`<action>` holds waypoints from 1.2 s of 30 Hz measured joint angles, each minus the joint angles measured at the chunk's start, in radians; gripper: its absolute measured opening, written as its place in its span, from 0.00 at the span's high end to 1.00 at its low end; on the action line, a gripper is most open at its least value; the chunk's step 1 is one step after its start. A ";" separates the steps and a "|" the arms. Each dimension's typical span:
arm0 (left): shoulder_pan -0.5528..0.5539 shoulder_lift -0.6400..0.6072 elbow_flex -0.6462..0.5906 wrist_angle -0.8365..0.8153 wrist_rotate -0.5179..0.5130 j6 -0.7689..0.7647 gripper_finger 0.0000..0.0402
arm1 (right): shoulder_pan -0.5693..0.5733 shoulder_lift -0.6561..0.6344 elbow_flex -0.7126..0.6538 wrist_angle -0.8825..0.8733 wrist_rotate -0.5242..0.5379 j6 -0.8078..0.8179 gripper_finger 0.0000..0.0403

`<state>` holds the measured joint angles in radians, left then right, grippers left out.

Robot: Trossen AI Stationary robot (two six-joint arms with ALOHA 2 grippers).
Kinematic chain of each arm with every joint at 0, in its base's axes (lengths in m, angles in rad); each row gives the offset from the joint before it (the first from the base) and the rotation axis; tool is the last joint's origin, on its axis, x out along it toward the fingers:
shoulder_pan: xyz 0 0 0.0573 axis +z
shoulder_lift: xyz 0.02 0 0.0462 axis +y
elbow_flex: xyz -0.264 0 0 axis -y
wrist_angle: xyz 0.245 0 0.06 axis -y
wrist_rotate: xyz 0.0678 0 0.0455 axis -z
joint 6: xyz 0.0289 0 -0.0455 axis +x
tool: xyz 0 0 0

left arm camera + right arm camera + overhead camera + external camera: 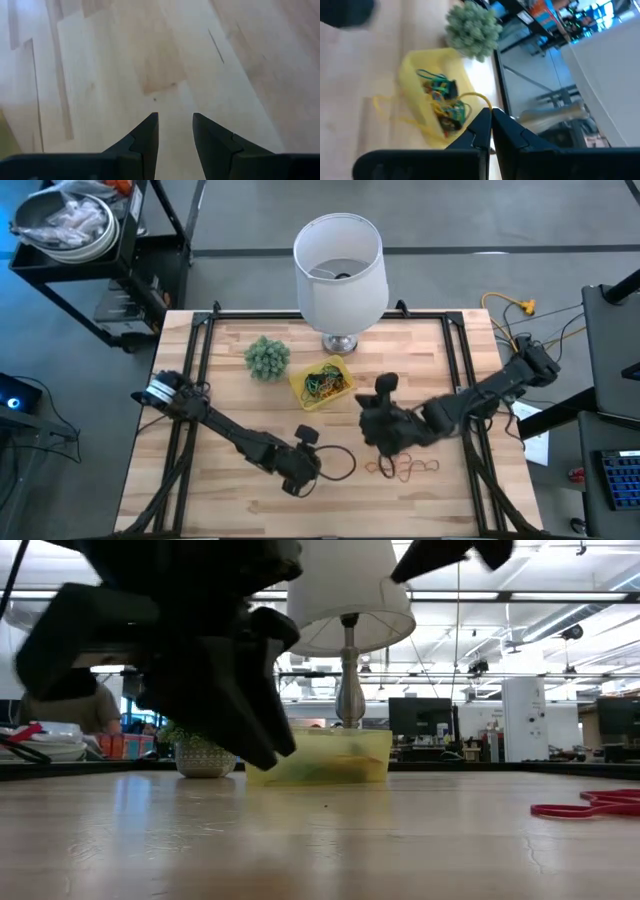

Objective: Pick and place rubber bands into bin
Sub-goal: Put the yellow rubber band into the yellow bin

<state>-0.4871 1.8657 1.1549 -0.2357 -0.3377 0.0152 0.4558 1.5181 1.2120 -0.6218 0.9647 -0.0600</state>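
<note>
The yellow bin (320,383) sits mid-table in front of the lamp and holds a tangle of coloured rubber bands (442,102). More loose rubber bands (405,468) lie on the wood to the right of centre, and show red in the low view (590,805). My right gripper (491,114) hovers just right of the bin (415,75), shut on a yellow rubber band (479,96). My left gripper (175,125) is open over bare wood near the table's front (298,480), with nothing between its fingers. My right gripper pinches the yellow rubber band's end (487,105) between its two fingertips. The fingers slant downward from the table's right toward the bin. The rest of the loop arcs out past the tips, lifted clear of the table.
A white lamp (340,270) stands at the far middle, right behind the bin. A fuzzy green ball plant (267,357) sits to the bin's left. Black rails (195,350) run along the table's sides. A rolling cart (80,240) stands beyond the far left corner.
</note>
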 joint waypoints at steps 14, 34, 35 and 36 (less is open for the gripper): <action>-0.116 -0.038 0.000 -0.094 -0.093 -0.148 0.74 | -0.299 0.000 -0.040 0.315 -0.247 -0.288 0.98; -0.213 -0.068 -0.001 -0.150 -0.170 -0.267 0.74 | -0.579 0.055 -0.214 0.685 -0.679 -0.279 0.98; -0.213 -0.068 -0.001 -0.149 -0.170 -0.267 0.74 | -0.583 0.067 -0.216 0.684 -0.688 -0.277 0.98; -0.213 -0.068 -0.001 -0.149 -0.170 -0.268 0.74 | -0.584 0.081 -0.215 0.691 -0.689 -0.275 0.98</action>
<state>-0.7006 1.7981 1.1540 -0.3851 -0.5076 -0.2526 -0.1284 1.5990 0.9970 0.0696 0.2756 -0.3346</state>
